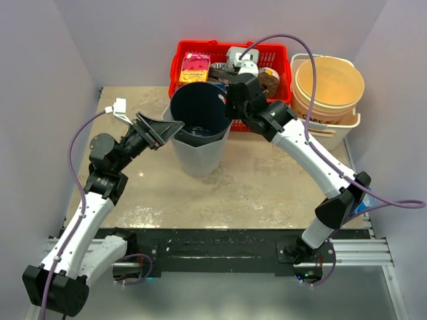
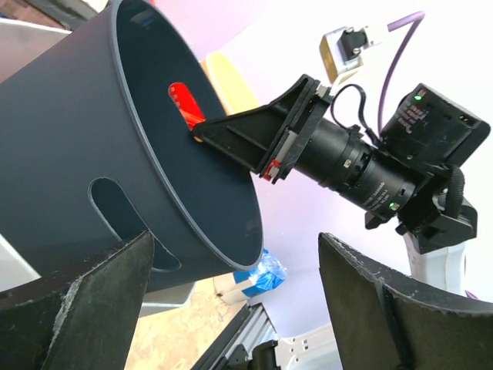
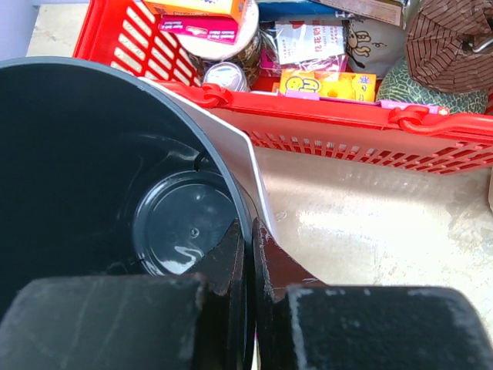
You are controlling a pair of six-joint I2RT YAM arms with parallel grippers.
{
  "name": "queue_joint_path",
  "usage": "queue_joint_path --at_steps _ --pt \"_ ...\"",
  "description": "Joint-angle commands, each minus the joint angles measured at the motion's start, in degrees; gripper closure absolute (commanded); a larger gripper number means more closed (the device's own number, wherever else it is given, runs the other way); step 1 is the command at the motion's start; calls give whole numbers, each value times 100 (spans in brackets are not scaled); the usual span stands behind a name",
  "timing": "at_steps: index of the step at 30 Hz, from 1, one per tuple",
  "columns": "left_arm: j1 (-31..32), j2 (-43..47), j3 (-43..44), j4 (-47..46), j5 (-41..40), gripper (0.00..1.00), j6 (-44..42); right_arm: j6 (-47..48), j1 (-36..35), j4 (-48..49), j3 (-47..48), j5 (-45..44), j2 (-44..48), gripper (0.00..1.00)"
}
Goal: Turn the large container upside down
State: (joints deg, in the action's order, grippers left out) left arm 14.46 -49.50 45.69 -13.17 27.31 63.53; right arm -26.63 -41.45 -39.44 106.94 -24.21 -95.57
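Before the red basket [image 1: 179, 57], upright in a white bin: large container [image 1: 200, 150]; right gripper [image 3: 248, 235] pinches its rim, left gripper [image 1: 175, 127] spread alongside.

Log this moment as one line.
large container: upright in white bin | right gripper: shut on its rim | left gripper: open, alongside

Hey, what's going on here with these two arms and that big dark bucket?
The large dark container stands upright, mouth up, in a white bin in front of a red basket. The right gripper is pinched shut on its rim, one finger inside and one outside. The left gripper is wide open at the opposite side of the rim. Nothing has been turned over yet.
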Motion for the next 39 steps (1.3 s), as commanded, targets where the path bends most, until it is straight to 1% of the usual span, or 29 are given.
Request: queue_joint_path --at_steps 1,5,9,12,16,23,32,36,39 --pt "-48 19 -95 -643 187 10 248 -219 6 525 -6 65 355 100" --pt "-48 28 -200 -695 196 10 352 -211 14 551 -23 153 381 100" --pt "-48 -60 -464 -1450 310 10 731 -263 6 831 -251 390 539 100" --pt "-48 -122 -421 -1513 301 10 688 -290 6 1078 -498 653 680 100" --pt "-48 -131 -482 -1680 257 10 678 -325 5 1158 -595 759 741 100" --pt "-13 -341 -693 -2338 231 11 915 -465 6 1281 -727 979 803 100" --pt "136 -587 -737 -2278 -41 15 863 -483 -3 1263 -569 1049 759 100" --pt "154 -596 -755 -2190 -235 20 810 -492 -30 1272 -569 1058 759 100" --pt "171 -658 -755 -2120 -305 21 732 -492 -65 1272 -568 1050 759 100"
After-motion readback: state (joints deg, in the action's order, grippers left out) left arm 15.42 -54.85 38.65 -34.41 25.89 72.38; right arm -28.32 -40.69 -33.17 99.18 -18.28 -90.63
